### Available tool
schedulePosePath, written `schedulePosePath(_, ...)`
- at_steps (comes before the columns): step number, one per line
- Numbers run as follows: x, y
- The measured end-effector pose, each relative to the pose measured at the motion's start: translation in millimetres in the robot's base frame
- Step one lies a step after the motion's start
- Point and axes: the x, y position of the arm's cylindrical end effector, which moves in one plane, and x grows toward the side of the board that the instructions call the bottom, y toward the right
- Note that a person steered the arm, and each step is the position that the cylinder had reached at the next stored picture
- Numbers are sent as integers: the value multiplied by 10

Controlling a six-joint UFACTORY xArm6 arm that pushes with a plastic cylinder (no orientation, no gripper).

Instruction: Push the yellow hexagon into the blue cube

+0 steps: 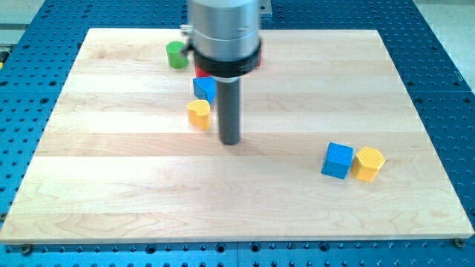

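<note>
The yellow hexagon point(368, 163) sits at the view's right, touching the right side of the blue cube point(337, 160). My tip point(230, 141) is on the board near the middle, well to the left of both. A second yellow block point(199, 114) lies just left of my tip, and a second blue block point(205, 88) sits above it, next to the rod.
A green cylinder point(177, 54) stands near the view's top left. A red block point(202, 73) is partly hidden behind the arm's body. The wooden board point(111, 185) rests on a blue perforated table point(445, 59).
</note>
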Motion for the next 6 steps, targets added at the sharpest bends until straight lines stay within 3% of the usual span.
schedulePosePath(2, 109, 2131)
schedulePosePath(3, 582, 2165)
schedulePosePath(4, 517, 1651)
schedulePosePath(5, 410, 577)
schedulePosePath(6, 418, 30)
